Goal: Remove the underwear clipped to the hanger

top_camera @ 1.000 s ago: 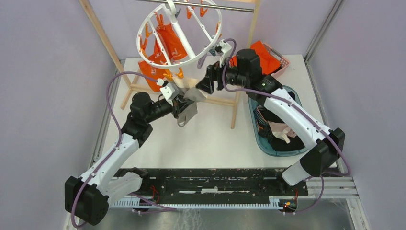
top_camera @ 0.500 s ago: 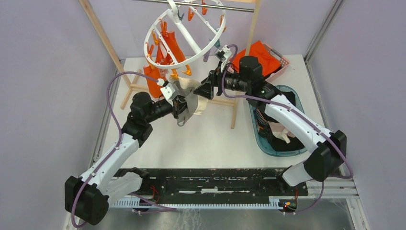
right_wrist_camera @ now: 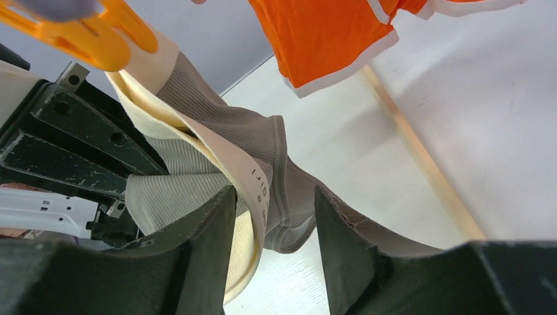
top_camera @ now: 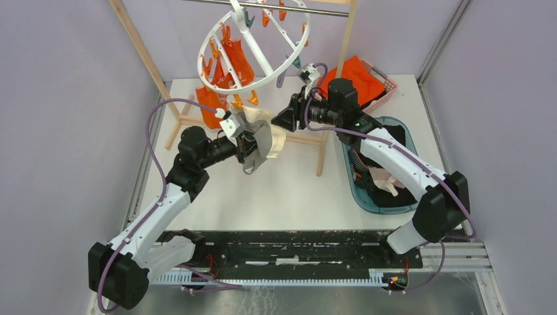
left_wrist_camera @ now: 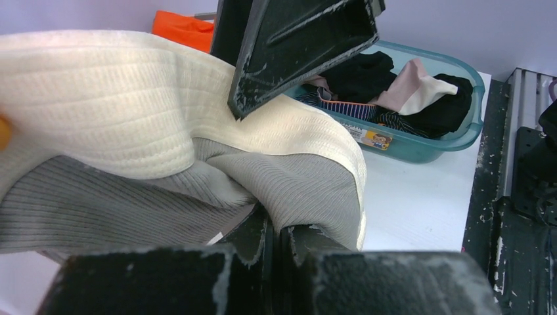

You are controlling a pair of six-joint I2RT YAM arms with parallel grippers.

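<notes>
1. Near the right edge of the table (top_camera: 289, 190) stands a teal basin (top_camera: 378, 209) with dark and pink clothes in it. We judge that it is the place for the removed pieces.
2. Above the middle of the table, the left gripper (left_wrist_camera: 276, 230) is clenched on the grey ribbed part of the beige-grey underwear (left_wrist_camera: 131, 118), low on the garment.
3. Just beyond it, the right gripper (right_wrist_camera: 274, 197) has its jaws apart, one on each side of the cream waistband. The band touches one finger, and we see a gap before the other, so nothing is pinched there yet.
4. Above both, an orange peg (right_wrist_camera: 98, 33) appears to hold the upper end of the waistband. We judge that the step in hand is to free this second garment from its peg.
5. The next move calls for the right jaws to close on the waistband near the peg as the left gripper lets go, and then for a pull downward, away from the peg.
6. Toward the far edge, the hanger (top_camera: 261, 54) is tilted under the metal bar of the wooden frame (top_camera: 141, 52), and the orange underwear (right_wrist_camera: 315, 33) with white trim is clipped on it, waiting for its turn.
</notes>
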